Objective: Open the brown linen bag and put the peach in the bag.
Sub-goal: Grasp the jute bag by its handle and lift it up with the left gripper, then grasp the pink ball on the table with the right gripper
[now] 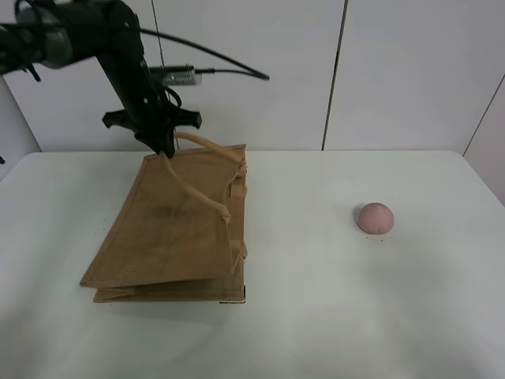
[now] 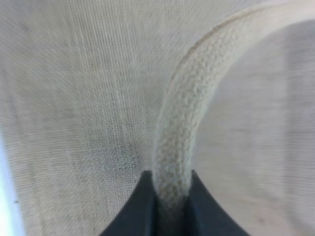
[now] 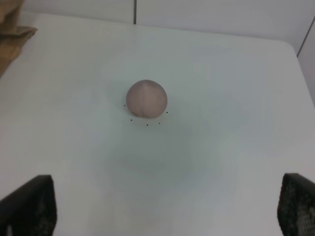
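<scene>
The brown linen bag (image 1: 170, 229) lies on the white table, left of centre, its upper side lifted at the far end. My left gripper (image 1: 164, 150) is shut on one light-tan loop handle (image 1: 207, 144) and holds it above the bag's far edge. The left wrist view shows the handle (image 2: 179, 142) clamped between the dark fingertips (image 2: 135, 211), with woven bag cloth (image 2: 74, 98) behind. The pink peach (image 1: 375, 217) sits on the table to the right, apart from the bag. In the right wrist view the peach (image 3: 146, 99) lies ahead of my right gripper (image 3: 165, 209), which is open and empty.
The white table (image 1: 316, 316) has its far edge against a white panelled wall (image 1: 394, 71). A corner of the bag (image 3: 12, 32) shows in the right wrist view. A black cable (image 1: 213, 59) runs from the left arm.
</scene>
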You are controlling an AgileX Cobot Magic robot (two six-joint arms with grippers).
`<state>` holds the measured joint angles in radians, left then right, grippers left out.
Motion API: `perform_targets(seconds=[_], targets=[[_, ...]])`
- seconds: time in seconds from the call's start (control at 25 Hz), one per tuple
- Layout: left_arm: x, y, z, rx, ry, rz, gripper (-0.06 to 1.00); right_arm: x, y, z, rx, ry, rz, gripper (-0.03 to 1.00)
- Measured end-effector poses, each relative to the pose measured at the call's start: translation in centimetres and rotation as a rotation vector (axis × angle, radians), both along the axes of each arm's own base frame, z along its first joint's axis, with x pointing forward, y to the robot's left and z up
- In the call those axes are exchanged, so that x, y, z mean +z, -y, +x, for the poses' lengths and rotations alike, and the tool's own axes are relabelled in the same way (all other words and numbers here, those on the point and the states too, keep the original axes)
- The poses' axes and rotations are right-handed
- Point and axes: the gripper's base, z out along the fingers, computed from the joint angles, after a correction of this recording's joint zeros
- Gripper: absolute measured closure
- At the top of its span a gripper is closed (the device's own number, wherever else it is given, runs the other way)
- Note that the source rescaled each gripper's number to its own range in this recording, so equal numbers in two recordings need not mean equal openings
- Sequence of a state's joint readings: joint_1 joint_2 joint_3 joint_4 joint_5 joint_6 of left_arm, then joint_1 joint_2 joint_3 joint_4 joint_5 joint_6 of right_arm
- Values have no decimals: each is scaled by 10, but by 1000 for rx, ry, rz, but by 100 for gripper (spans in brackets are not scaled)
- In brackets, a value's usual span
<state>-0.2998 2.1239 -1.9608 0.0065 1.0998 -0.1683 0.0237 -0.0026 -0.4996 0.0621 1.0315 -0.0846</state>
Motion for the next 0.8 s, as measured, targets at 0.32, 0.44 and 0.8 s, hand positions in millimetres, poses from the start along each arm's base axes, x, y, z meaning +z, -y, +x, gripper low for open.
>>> perform_targets(seconds=[0.32, 0.44, 0.8], targets=[[119, -12, -40, -8, 239, -70, 94, 0, 0, 0, 0, 0, 0, -3], [152, -19, -61, -10, 319, -94, 94, 0, 0, 0, 0, 0, 0, -3], [167, -22, -72, -21, 354, -107, 94, 0, 0, 0, 0, 0, 0, -3]])
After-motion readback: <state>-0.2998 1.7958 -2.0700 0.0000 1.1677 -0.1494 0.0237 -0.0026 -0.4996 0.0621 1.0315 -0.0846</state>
